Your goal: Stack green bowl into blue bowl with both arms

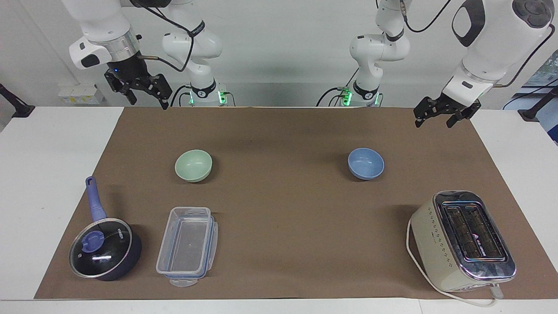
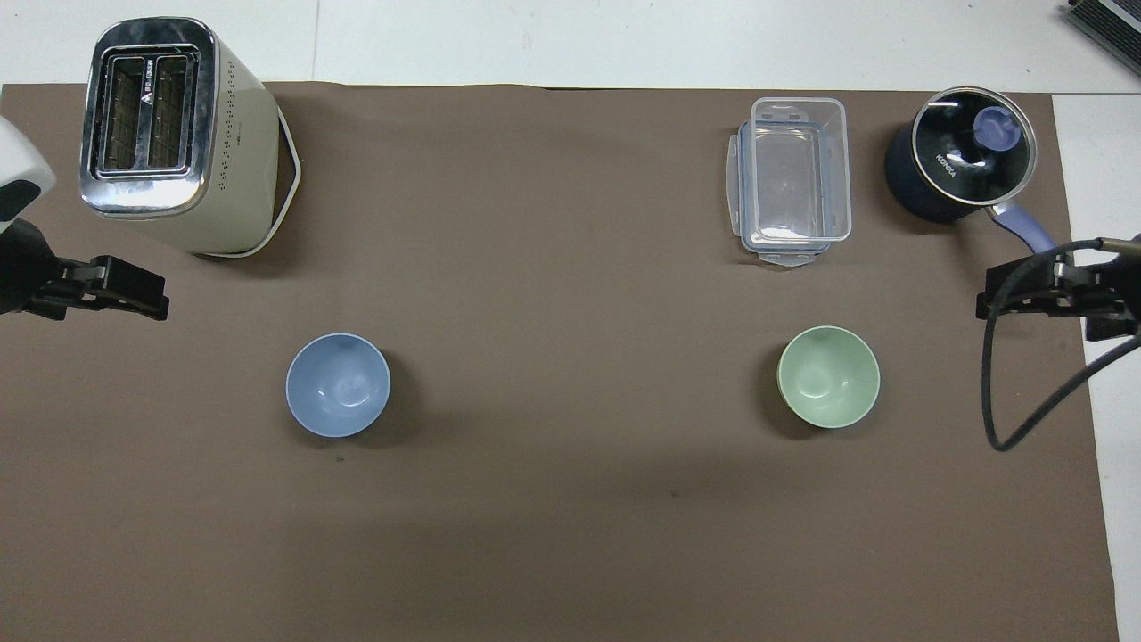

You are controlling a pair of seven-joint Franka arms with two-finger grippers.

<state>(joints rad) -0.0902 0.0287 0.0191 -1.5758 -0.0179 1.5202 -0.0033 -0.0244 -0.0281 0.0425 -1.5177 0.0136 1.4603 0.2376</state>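
Small round pale mint-green bowl (image 1: 193,165), smooth matte, sits upright on the brown paper mat (image 1: 283,226), mouth up, nothing in it; round, so no long axis to call. That's our landmark. Small round periwinkle-blue bowl (image 1: 365,163), same size and finish, also upright and empty, well apart from the green bowl toward the left arm's end of the table, abt level with it.

Farther from the robots than the green bowl: clear rectangular plastic container (image 1: 187,246) w/ blue clip edges, empty, resting on its lid. Beside that, at the right arm's end, dark round pot (image 1: 106,255) w/ glass lid and blue handle, handle angled toward the robots. Cream two-slot toaster (image 1: 463,240) w/ chrome top stands much farther off, past the blue bowl, slots up.

Right gripper (image 1: 147,98) hangs over the mat toward its own end, fingers spread, holding nothing. Left gripper (image 1: 434,121) hangs over the mat toward its own end, fingers likewise apart, empty.
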